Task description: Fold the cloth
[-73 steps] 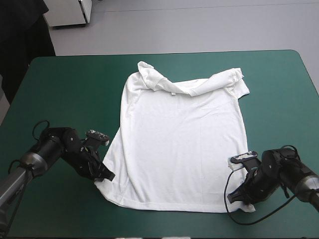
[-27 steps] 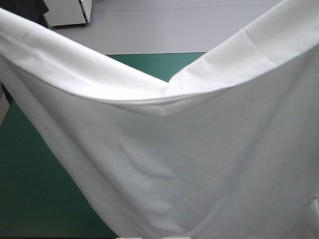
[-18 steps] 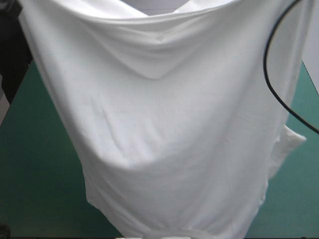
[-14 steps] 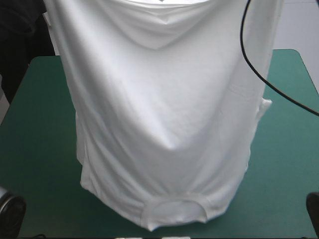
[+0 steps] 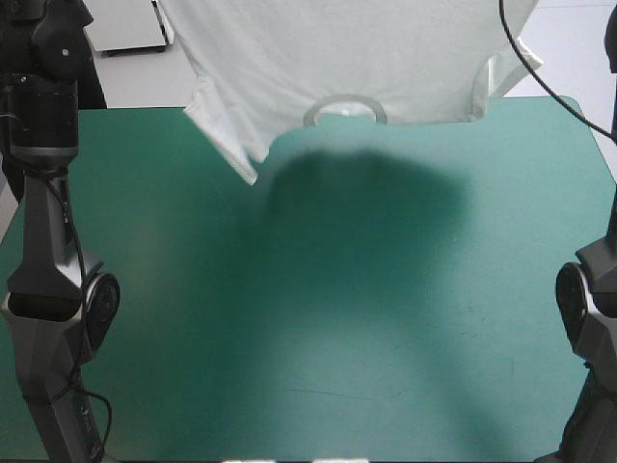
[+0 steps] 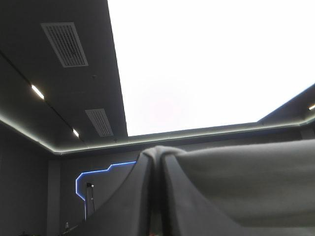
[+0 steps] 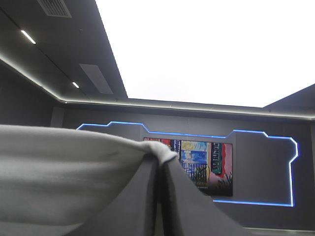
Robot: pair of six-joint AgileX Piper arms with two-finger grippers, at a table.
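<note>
The white T-shirt [image 5: 337,58] hangs upside down high over the table's far edge. Its collar [image 5: 345,108] is low and one sleeve [image 5: 227,135] dangles lowest at the left. Neither gripper shows in the high view; both are above its top. In the left wrist view my left gripper [image 6: 156,157] is raised toward the ceiling, its fingers met in an arch with the T-shirt [image 6: 246,187] draped over them. My right gripper [image 7: 160,157] stands the same way, shut, with the T-shirt [image 7: 64,167] stretched off to the side toward the other gripper.
The teal-green table [image 5: 308,318] lies bare under the shirt, with the shirt's shadow [image 5: 366,203] near its far half. My left arm's column [image 5: 43,241] rises at the table's left side and my right arm's base [image 5: 588,309] at the right side.
Earlier the T-shirt lay flat with both grippers at its near hem corners. They lifted it, it swept up past the camera, and it now hangs over the far edge.
</note>
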